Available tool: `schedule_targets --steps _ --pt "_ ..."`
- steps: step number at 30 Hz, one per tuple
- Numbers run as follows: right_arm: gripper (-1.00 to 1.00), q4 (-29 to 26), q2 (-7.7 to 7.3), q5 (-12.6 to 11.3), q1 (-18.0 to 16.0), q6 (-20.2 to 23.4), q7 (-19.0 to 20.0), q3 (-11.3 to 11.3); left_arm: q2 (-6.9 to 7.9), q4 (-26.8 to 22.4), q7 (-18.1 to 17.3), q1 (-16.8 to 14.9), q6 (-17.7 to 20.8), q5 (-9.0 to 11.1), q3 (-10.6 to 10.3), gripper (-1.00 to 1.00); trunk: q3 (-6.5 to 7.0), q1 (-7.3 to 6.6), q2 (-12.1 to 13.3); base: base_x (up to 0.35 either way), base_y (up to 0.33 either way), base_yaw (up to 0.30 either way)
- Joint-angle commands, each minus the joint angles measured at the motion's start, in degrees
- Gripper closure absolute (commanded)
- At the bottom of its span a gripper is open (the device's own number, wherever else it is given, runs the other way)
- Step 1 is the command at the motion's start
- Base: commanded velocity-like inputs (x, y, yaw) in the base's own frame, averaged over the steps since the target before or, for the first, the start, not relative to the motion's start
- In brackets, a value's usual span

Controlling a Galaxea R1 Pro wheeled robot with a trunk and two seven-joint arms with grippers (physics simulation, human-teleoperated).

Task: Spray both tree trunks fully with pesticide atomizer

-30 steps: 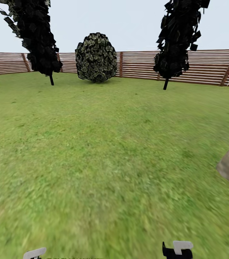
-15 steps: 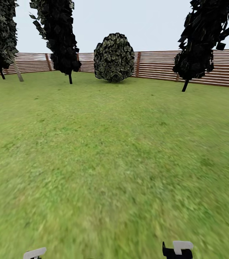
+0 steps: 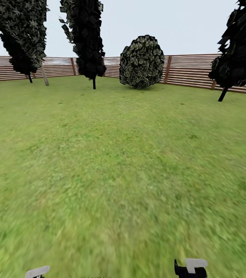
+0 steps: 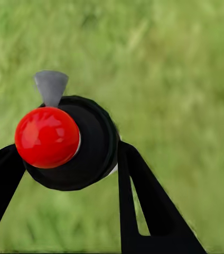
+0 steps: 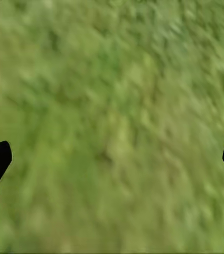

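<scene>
The pesticide atomizer (image 4: 64, 140) has a black round body, a red ball cap and a grey nozzle. My left gripper (image 4: 70, 172) is shut on it, one black finger on each side, over blurred grass. My right gripper (image 5: 114, 159) is open and holds nothing, with its two black fingertips far apart above the lawn. In the head view, far off at the back left by the fence, stands a tree (image 3: 22, 31) with dark-green foliage and a pale, bare, leaning trunk (image 3: 44, 75). Parts of both arms poke in at the bottom edge of that view.
A wide green lawn (image 3: 123, 173) stretches ahead to a brown slatted fence (image 3: 188, 69). Black-foliaged trees on thin dark stems stand at the back left (image 3: 85, 34) and far right (image 3: 241, 50). A round dark bush (image 3: 141, 61) sits against the fence.
The head view has swung to the left, so bush, fence and trees have slid right in the picture. The thick pale trunk at the right edge is gone from view. Both arms keep their pose.
</scene>
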Motion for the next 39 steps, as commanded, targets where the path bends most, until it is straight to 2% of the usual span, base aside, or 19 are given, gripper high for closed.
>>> schedule_targets --steps 1,14,21,39 --pt "-1.00 0.00 0.03 0.01 0.00 0.01 0.00 0.01 0.00 0.00 0.00 0.00 0.01 0.00 0.01 1.00 0.00 0.00 0.00 0.000 0.000 0.281" --pt "-1.00 0.00 0.05 0.01 0.09 -0.03 0.00 0.01 0.00 -0.01 0.00 0.00 0.00 -0.01 0.01 1.00 -0.19 0.00 0.00 0.000 0.000 0.281" --pt "-1.00 0.00 0.73 0.01 0.09 -0.06 0.00 0.01 0.00 -0.01 0.00 0.00 0.00 -0.01 0.01 1.00 -0.39 0.00 0.00 0.000 0.000 0.281" --pt "-1.00 0.00 0.76 0.04 0.09 -0.06 0.00 0.01 0.00 -0.03 0.00 -0.02 0.00 0.00 0.01 1.00 -0.90 0.00 0.00 0.000 0.000 0.281"
